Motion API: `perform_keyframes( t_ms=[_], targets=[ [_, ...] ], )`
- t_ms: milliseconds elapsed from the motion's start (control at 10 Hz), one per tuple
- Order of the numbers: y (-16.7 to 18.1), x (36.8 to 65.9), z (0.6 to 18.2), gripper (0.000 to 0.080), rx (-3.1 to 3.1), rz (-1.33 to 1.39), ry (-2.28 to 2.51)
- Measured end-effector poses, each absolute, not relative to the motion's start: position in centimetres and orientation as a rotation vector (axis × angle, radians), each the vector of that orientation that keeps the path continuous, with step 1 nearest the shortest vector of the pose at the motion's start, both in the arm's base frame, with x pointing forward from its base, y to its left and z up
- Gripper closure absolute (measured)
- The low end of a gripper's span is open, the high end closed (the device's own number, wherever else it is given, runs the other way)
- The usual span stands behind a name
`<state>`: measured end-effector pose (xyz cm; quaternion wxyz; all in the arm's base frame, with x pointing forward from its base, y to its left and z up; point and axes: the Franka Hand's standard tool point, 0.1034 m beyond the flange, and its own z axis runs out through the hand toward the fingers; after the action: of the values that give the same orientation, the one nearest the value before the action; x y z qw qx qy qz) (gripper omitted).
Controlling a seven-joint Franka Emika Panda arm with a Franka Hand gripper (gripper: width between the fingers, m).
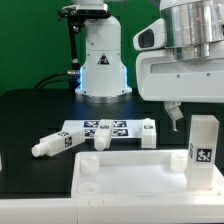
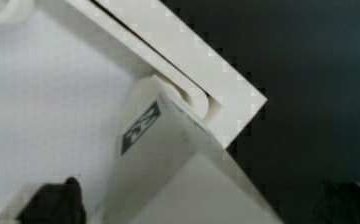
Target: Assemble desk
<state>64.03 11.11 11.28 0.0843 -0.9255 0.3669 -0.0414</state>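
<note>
The white rimmed desk tabletop lies at the front of the black table. One blocky white leg with a black-and-white tag stands upright in the corner socket on the exterior view's right. My gripper hangs over the top of that leg, open. One pale grey finger shows beside the leg, and the other is hidden. In the wrist view the tagged leg rises from the tabletop between my gripper's two fingertips, which stand apart from it on both sides.
The marker board lies behind the tabletop. Three loose white legs lie around it: one at the exterior view's left, one in the middle, one to the right. The robot base stands at the back.
</note>
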Motion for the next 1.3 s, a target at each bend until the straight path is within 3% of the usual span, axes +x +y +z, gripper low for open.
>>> perform_keyframes(
  t_ms=[200,500,700,1000,1300],
  targets=[
    [10.36,64.38,11.37,0.015,-3.031,-0.163,0.398],
    [10.44,64.31,11.19,0.0179,-3.041,-0.162,0.38],
    [10.52,64.29,11.17,0.0519,-3.007,-0.154,0.544],
    [10.27,64.3,11.12,0.0515,-2.905,-0.14,0.898],
    [10.12,63.83,11.04,0.0515,-2.581,-0.106,1.557]
  ],
)
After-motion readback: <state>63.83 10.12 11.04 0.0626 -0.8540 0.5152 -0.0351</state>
